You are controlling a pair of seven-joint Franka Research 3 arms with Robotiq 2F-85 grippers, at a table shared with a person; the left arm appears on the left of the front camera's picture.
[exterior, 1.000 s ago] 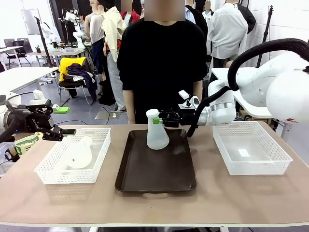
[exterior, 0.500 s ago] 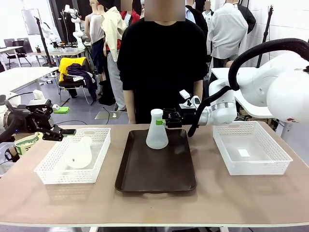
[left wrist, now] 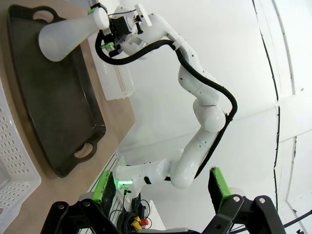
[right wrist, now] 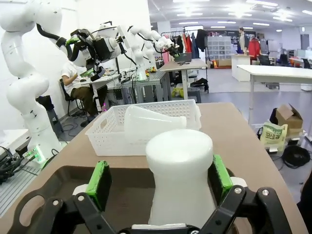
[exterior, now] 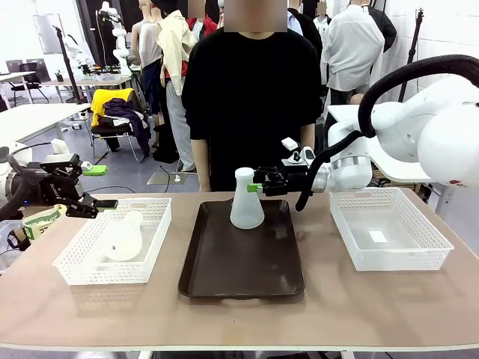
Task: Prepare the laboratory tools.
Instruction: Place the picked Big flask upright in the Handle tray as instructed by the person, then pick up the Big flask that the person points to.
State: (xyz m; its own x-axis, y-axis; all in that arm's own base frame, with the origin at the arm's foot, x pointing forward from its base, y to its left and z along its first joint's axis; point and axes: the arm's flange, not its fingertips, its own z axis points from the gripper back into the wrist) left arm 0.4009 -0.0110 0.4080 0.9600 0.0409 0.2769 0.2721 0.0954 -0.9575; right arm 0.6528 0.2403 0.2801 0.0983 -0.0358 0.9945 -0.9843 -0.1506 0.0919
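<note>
Standing flask (exterior: 246, 200): frosted white cone, narrow neck, upright on far end of dark brown tray (exterior: 241, 280)
Right gripper (exterior: 258, 186): jaws apart either side of that flask's neck, over tray's far edge
Second flask (exterior: 123, 237): same look, lying in basket (exterior: 75, 273) left of tray
Left gripper (exterior: 97, 205): jaws apart, empty, left of tray

You're working in a robotics lab: white robot arms (exterior: 419, 127) reach over a table (exterior: 337, 307) with a person (exterior: 251, 105) at its far side, and beyond the table stand white desks (exterior: 37, 116), a clothes-draped chair (exterior: 116, 123) and a tall stand (exterior: 69, 63).
</note>
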